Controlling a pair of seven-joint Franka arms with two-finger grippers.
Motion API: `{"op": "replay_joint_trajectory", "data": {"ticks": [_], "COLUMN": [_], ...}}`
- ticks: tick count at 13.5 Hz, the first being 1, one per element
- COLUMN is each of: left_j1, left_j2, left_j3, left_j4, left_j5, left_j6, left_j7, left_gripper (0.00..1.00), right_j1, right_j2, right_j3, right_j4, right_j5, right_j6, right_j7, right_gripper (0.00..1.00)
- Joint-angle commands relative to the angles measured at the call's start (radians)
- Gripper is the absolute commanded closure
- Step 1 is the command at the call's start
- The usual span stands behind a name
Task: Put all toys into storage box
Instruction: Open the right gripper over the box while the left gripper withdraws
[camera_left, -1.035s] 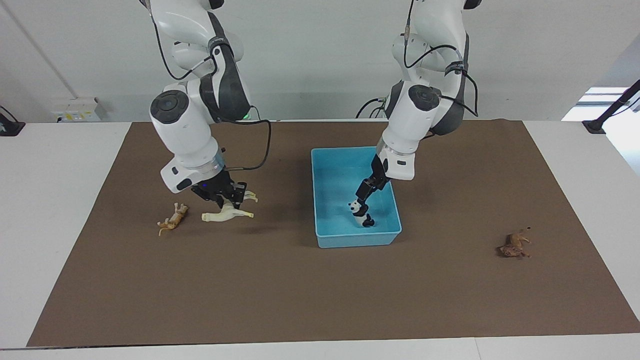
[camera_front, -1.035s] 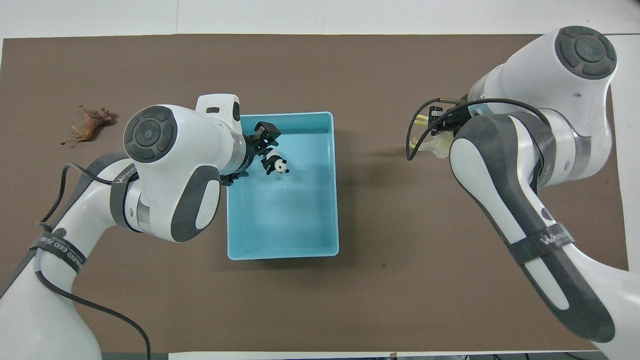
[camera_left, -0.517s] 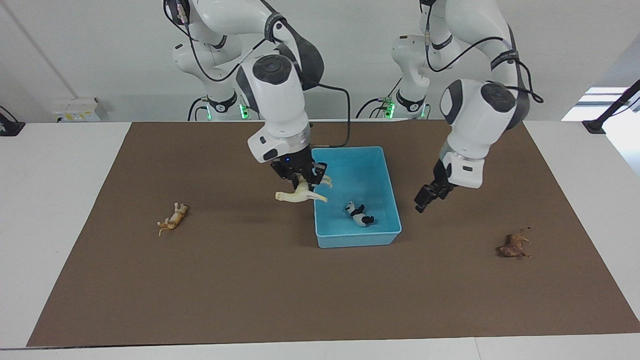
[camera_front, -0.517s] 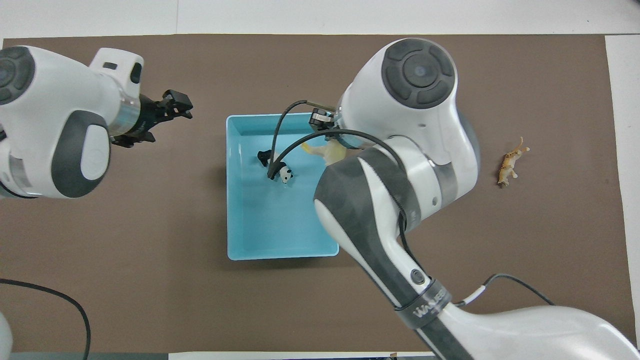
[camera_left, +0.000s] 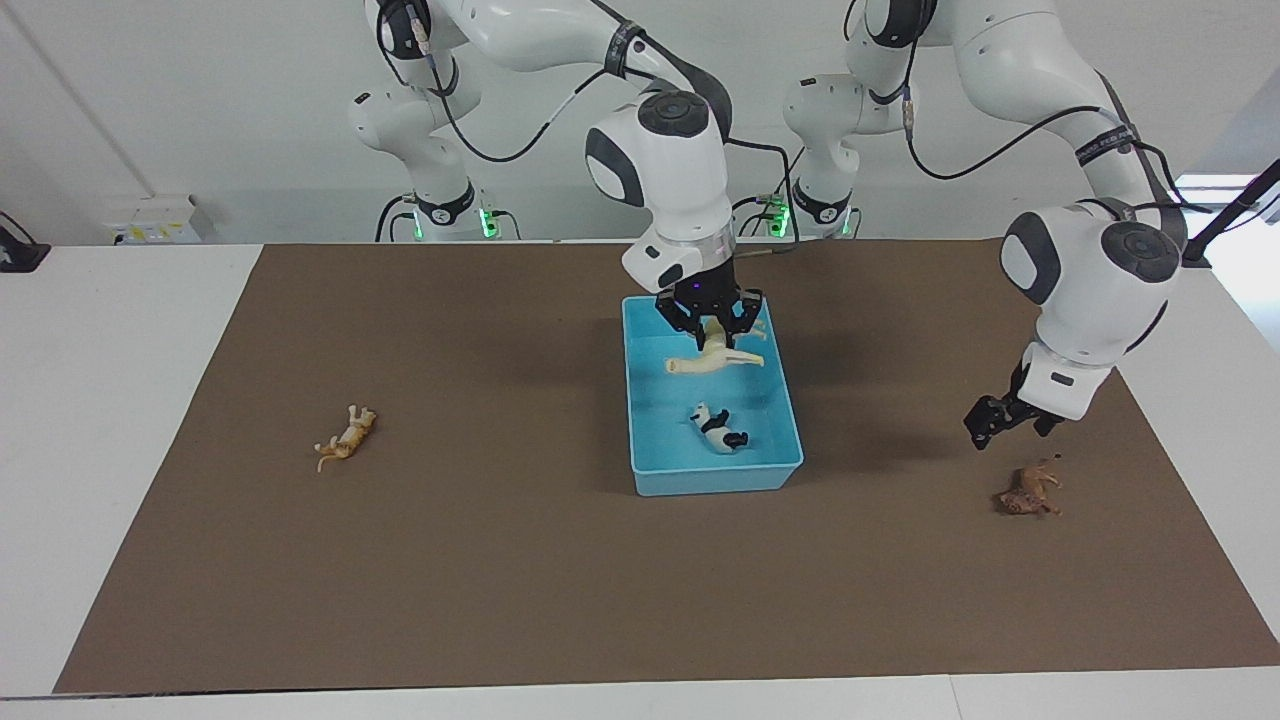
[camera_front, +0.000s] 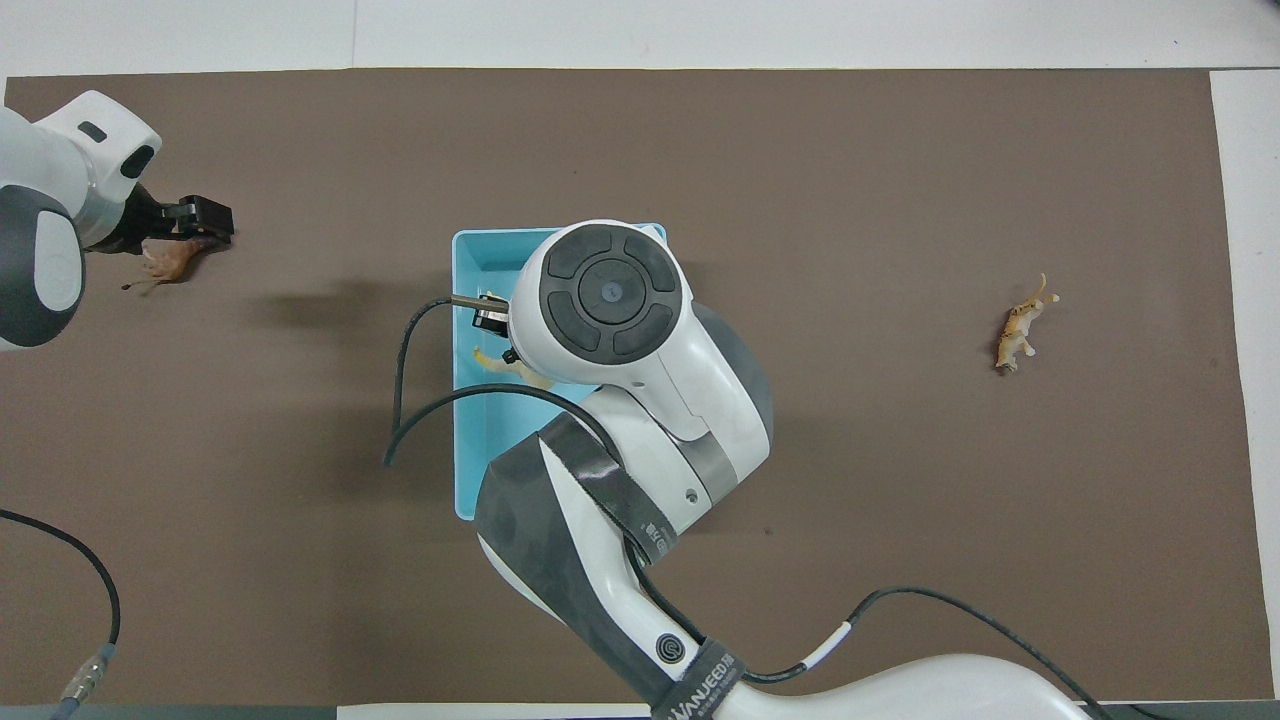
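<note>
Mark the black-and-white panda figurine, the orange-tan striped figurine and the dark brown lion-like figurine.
black-and-white panda figurine (camera_left: 717, 428), facing view, its body.
orange-tan striped figurine (camera_left: 345, 439), facing view, its torso.
dark brown lion-like figurine (camera_left: 1029, 489), facing view, its back.

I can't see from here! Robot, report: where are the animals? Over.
Right pincer holds white horse over blue box. Panda inside. Left pincer above lion. Striped toy waits on mat.

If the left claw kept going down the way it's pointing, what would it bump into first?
Probably the brown lion toy: the left claw hangs just above it, pointing down. It could instead meet the brown mat beside it; depth is hard to judge.
</note>
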Motion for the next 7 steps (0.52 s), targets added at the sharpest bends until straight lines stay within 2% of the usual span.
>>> {"op": "replay_joint_trajectory", "data": {"ticks": [1, 2, 4, 6, 7], "left_j1": [0.036, 0.037, 0.049, 0.066, 0.074], "left_j2": [0.091, 0.121, 0.183, 0.212, 0.255], "left_j3": [-0.014, -0.013, -0.014, -0.010, -0.010], "left_j4": [0.060, 0.117, 0.168, 0.200, 0.279], "left_j5": [0.021, 0.029, 0.014, -0.108, -0.083], "left_j6": [0.040, 0.024, 0.019, 0.034, 0.019], "left_j7": [0.138, 0.179, 0.217, 0.217, 0.226], "left_gripper": [0.00, 0.00, 0.00, 0.00, 0.00], "right_j1": [-0.010, -0.024, -0.073, -0.203, -0.282], "right_j2": [-0.012, -0.017, -0.057, -0.106, -0.129], "right_j3": [-0.009, -0.010, -0.018, -0.018, -0.018], "right_j4": [0.014, 0.028, 0.027, 0.019, 0.005], "right_j5": [-0.023, -0.040, -0.051, -0.051, -0.051], "right_j6": [-0.107, -0.153, -0.187, -0.287, -0.316], "right_j7": [-0.007, -0.021, -0.111, -0.278, -0.420], "right_gripper": [0.22, 0.00, 0.00, 0.00, 0.00]}}
